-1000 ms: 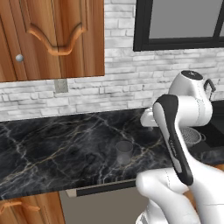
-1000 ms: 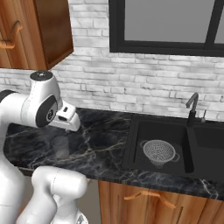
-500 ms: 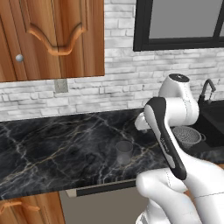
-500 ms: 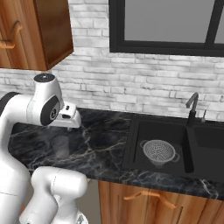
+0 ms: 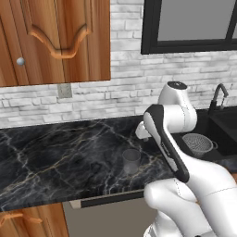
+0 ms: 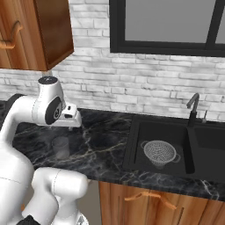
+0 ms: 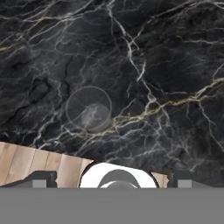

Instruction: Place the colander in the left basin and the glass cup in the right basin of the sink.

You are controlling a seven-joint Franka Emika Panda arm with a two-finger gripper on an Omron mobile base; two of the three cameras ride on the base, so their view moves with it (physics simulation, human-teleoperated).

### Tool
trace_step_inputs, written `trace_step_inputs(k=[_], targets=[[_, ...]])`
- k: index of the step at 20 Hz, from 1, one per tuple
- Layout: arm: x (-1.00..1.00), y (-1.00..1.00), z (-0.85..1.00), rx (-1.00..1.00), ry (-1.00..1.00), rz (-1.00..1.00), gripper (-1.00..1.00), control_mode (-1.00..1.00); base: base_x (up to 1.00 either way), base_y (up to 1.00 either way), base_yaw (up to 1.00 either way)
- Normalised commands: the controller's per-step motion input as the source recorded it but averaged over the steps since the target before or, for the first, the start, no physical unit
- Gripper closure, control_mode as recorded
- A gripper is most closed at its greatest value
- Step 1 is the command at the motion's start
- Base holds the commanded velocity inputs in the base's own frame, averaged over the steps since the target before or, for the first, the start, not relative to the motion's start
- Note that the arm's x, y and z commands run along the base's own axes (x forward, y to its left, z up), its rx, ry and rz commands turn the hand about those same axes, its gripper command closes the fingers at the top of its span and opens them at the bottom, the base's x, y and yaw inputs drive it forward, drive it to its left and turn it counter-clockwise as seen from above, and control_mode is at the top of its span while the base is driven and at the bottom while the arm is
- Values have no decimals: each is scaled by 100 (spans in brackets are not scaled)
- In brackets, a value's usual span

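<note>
The gripper [image 6: 74, 124] hangs above the counter; I cannot tell if it is open or closed. The glass cup [image 7: 89, 108] stands right below it. It is see-through, so a bad reach might tip it. The colander [image 6: 159, 153] sits far off in the left basin [image 6: 139, 149].

Even, soft rendered light, no glare or harsh shadows (slightly blurry throughout).
</note>
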Motion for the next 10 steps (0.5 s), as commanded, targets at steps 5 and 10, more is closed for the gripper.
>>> trace_step_inputs(k=[5,10], targets=[[25,0,-20,0,1,4,-100,-100,0,0,0],[25,0,-30,0,0,1,-100,-100,0,0,0]])
